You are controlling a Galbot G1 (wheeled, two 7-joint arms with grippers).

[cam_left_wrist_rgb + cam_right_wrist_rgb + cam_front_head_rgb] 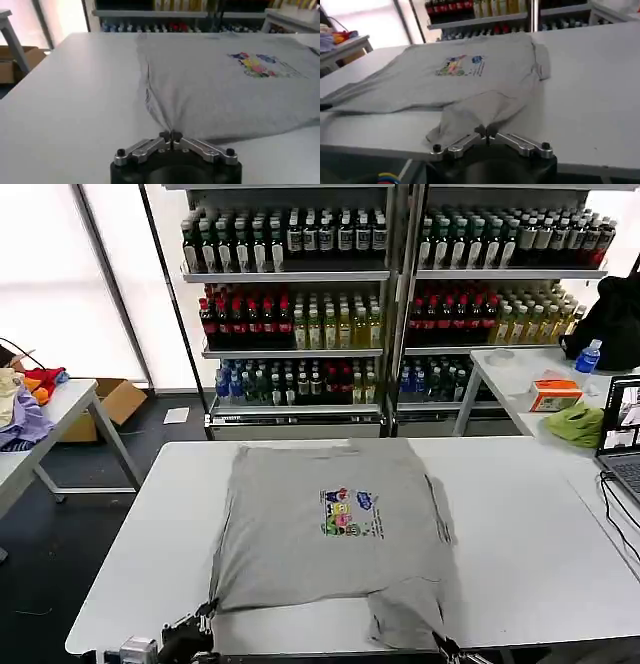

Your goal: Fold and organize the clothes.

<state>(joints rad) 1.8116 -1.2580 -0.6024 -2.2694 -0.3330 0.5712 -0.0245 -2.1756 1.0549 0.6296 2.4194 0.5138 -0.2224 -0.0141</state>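
Two grippers work at the near edge of the white rectangular table [540, 564], each pinching part of the light grey cotton shirt with a small multicoloured chest print [335, 529], which lies spread flat across the middle of the tabletop with its printed side up. The left gripper [170, 136] has its fingers pressed together on the shirt's near left corner, where the fabric gathers into a tight ridge running away from the pinch; in the head view it sits at the table's front edge [190, 634]. The right gripper [486, 134] is likewise clamped on the shirt's near sleeve, at the right, where a bunched flap of cloth droops toward the table's edge; its tip just shows in the head view [447, 649]. Holding the near left corner and the near sleeve at once looks like preparation for a fold, since lifting them together would carry the shirt's near side up and over toward its far side. The rumpled sleeve may need tension to fold evenly. Little stands in the way on this table: its surface around the shirt is bare. To the right, well apart from the shirt, sit a lime-green crumpled cloth [577, 425], an orange box [555, 395] and an open laptop [622, 446] with cables trailing near the table's right edge, while shelves of bottled drinks [330, 314] stand behind.
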